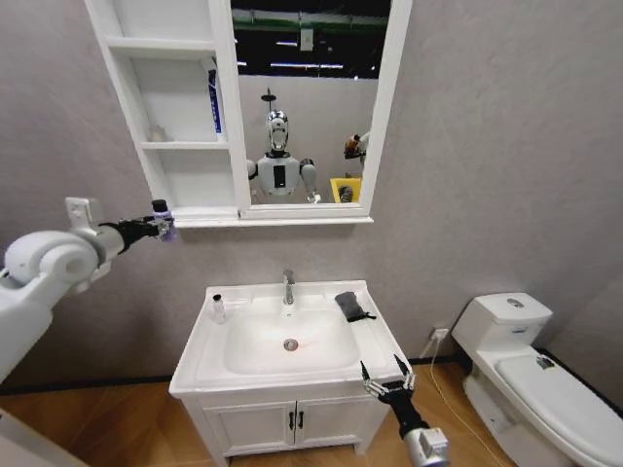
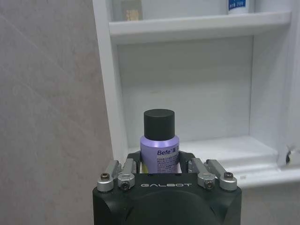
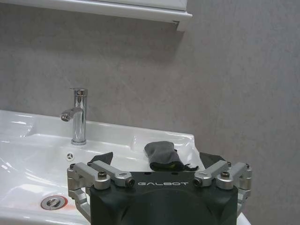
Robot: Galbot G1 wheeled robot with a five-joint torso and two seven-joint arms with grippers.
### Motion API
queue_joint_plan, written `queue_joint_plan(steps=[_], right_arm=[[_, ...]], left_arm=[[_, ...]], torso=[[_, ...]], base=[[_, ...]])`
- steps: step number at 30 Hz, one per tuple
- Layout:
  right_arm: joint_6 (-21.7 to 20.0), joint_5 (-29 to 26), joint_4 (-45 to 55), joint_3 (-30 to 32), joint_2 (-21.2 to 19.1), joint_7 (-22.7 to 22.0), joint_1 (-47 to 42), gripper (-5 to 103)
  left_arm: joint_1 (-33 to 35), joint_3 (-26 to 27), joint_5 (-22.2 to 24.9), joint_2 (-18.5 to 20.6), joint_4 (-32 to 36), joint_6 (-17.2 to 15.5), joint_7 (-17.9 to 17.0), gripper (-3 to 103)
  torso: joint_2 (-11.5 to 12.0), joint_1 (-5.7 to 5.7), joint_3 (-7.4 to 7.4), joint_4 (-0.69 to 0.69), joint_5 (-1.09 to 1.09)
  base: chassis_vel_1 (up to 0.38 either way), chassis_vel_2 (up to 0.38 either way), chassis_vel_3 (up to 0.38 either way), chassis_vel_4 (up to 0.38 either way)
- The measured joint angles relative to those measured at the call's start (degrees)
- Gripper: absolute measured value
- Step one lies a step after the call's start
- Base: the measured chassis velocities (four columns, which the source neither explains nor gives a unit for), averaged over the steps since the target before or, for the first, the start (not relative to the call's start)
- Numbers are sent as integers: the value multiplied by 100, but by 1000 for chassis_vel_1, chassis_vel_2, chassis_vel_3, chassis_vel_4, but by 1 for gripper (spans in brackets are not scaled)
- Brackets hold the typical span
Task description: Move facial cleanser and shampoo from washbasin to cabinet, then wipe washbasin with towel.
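Note:
My left gripper (image 1: 161,226) is shut on a purple bottle (image 2: 159,143) with a black cap and holds it upright in front of the cabinet's (image 1: 185,146) lowest shelf compartment (image 2: 211,145), near its left wall. A blue-and-white tube (image 1: 214,102) stands on the middle shelf. Below, the white washbasin (image 1: 209,365) carries the dark towel (image 1: 350,305) bunched on its right rim. My right gripper (image 1: 387,375) hangs open at the basin's front right corner, its fingers (image 3: 105,159) short of the towel (image 3: 161,157).
A small clear bottle (image 1: 218,308) stands on the basin's left rim near the chrome tap (image 1: 288,286). A small item (image 1: 156,133) sits on the cabinet's middle shelf. The mirror panel (image 1: 307,97) is right of the shelves. A white toilet (image 1: 535,375) stands at the right, a low cupboard (image 1: 292,420) under the basin.

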State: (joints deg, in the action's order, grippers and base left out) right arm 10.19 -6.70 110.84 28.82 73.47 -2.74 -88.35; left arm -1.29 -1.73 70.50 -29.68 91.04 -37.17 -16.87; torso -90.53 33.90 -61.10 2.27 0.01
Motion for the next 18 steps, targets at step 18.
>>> queue_joint_plan(steps=[18], right_arm=[[184,-34,-280,69,-12,3,8,100]], left_arm=[[-1920,-1471,-818,-1507,-2495,51,475,42]], torso=[[0,0,0,0,-1]], base=[[0,0,0,0]])
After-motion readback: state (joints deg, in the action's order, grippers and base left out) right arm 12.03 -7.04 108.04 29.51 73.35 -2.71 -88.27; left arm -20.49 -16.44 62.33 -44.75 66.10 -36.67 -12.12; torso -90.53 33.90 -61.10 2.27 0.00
